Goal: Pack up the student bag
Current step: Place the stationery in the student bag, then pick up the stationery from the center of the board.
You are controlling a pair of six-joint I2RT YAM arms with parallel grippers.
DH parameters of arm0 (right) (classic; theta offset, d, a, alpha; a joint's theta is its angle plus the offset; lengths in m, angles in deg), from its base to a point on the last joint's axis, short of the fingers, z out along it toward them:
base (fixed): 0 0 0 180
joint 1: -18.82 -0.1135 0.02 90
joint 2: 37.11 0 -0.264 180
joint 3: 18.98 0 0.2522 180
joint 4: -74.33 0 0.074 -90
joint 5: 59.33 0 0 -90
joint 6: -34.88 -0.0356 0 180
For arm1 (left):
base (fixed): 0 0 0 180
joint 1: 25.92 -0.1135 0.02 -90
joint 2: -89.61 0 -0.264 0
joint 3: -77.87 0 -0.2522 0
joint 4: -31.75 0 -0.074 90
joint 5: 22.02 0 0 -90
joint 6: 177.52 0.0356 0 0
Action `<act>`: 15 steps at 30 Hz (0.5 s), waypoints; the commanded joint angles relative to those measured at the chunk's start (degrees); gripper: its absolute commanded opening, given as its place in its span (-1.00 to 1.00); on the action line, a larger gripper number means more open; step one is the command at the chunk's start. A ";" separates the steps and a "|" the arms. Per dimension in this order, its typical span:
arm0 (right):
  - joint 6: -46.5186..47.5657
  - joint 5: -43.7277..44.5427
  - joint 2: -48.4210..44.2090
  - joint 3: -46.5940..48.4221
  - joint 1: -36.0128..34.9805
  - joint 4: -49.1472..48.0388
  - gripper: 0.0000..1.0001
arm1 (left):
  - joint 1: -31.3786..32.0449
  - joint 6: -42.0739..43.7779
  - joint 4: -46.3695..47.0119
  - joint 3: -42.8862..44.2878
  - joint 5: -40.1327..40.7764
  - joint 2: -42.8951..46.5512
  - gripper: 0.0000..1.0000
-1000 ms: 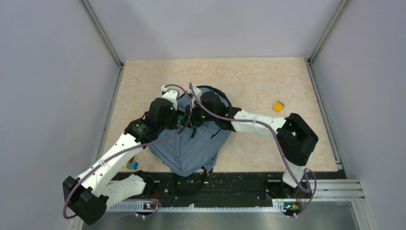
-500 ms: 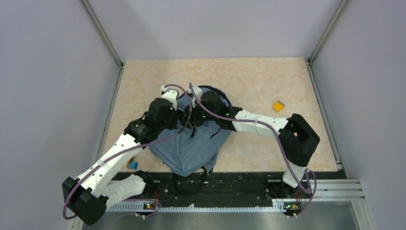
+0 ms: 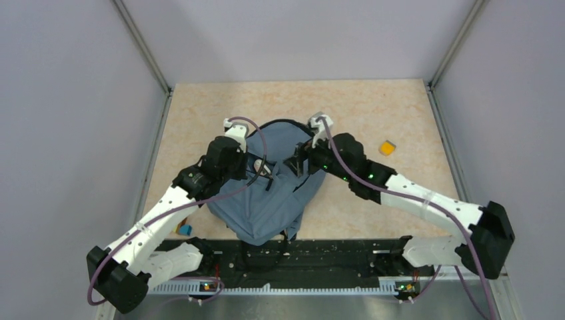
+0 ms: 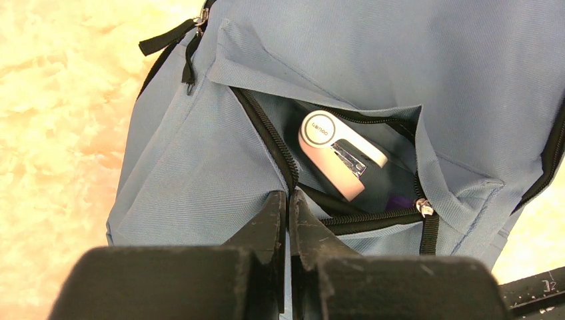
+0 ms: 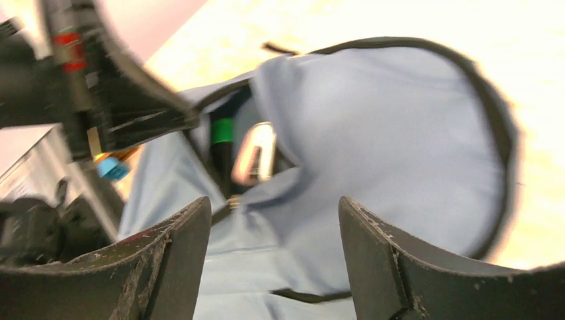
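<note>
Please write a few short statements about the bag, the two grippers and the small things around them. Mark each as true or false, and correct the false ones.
1. A white stapler lies inside the front pocket of the student bag. True.
2. The front pocket is zipped shut. False: its zipper is open.
3. The left gripper is closed on the pocket's zipper edge. True.
4. The right gripper holds the stapler. False: it is open and empty, above the bag.
5. The orange block sits on the bag. False: it lies on the table, apart from the bag.
</note>
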 commanded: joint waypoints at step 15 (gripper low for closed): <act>-6.22 13.27 2.77 -10.20 39.30 8.50 0.56 | -0.55 0.95 3.93 0.22 2.22 1.99 -1.00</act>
